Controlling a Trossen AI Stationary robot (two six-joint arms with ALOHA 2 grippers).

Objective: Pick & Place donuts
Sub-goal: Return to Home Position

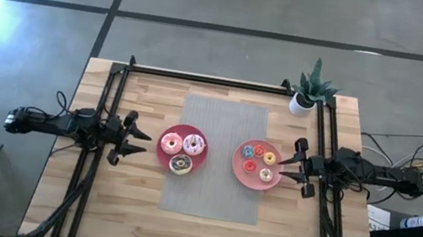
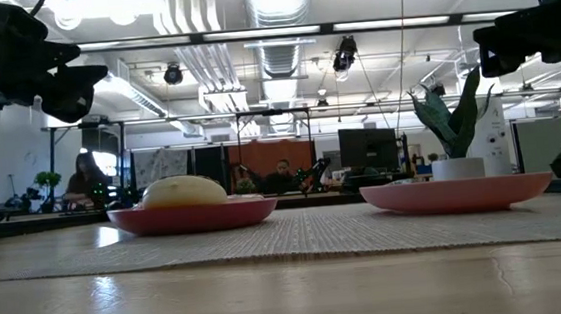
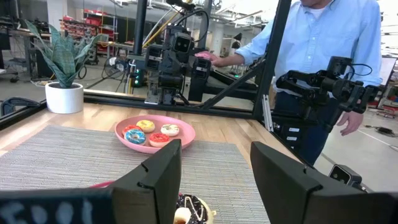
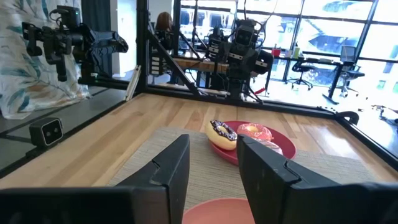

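Note:
Two pink plates sit on a grey mat [image 1: 219, 158]. The left plate [image 1: 162, 150] carries three larger donuts: pink [image 1: 171, 142], white-and-pink [image 1: 194, 143] and chocolate [image 1: 180, 164]. The right plate [image 1: 239, 167] carries several small donuts, among them blue [image 1: 248, 151], yellow [image 1: 269, 157] and red [image 1: 250, 166]. My left gripper [image 1: 142, 141] is open and empty just left of the left plate. My right gripper [image 1: 284, 169] is mostly shut and empty just right of the right plate. Both hover above the table.
A potted plant [image 1: 309, 91] stands at the table's far right corner. A black frame [image 1: 201, 77] runs along the far edge and both sides. A person in a blue shirt [image 3: 323, 37] stands beyond the table's right side.

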